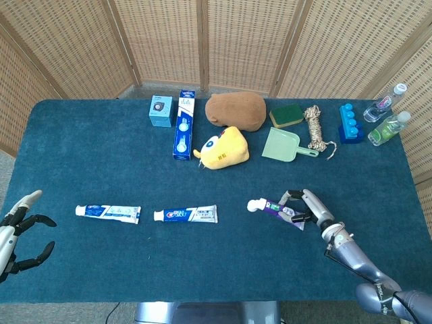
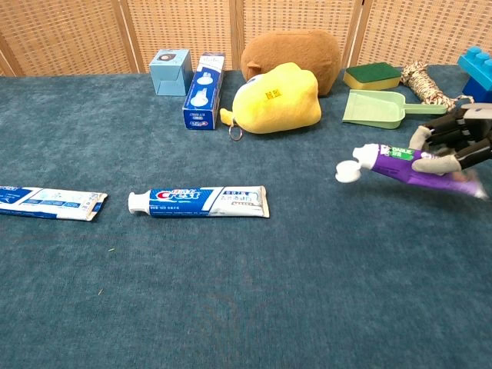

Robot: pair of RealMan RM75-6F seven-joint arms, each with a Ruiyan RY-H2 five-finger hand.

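Note:
My right hand [image 1: 309, 208] [image 2: 453, 142] holds a purple toothpaste tube [image 1: 278, 210] [image 2: 403, 163] low over the blue cloth, its white cap pointing left. To its left lie a Crest tube [image 1: 186, 214] [image 2: 201, 201] and a flat blue-and-white toothpaste tube [image 1: 108, 213] [image 2: 48, 202], both apart from my hands. At the table's left front edge my left hand [image 1: 15, 233] hovers with its fingers spread and holds nothing; the chest view does not show it.
Along the back stand a light blue box [image 1: 160, 111], a blue light-bulb box [image 1: 183, 124], a brown plush [image 1: 235, 111], a yellow plush [image 1: 223, 148], a green sponge [image 1: 287, 115], a green dustpan [image 1: 284, 144], a rope coil [image 1: 314, 127], a blue block [image 1: 350, 122] and two bottles [image 1: 387, 119].

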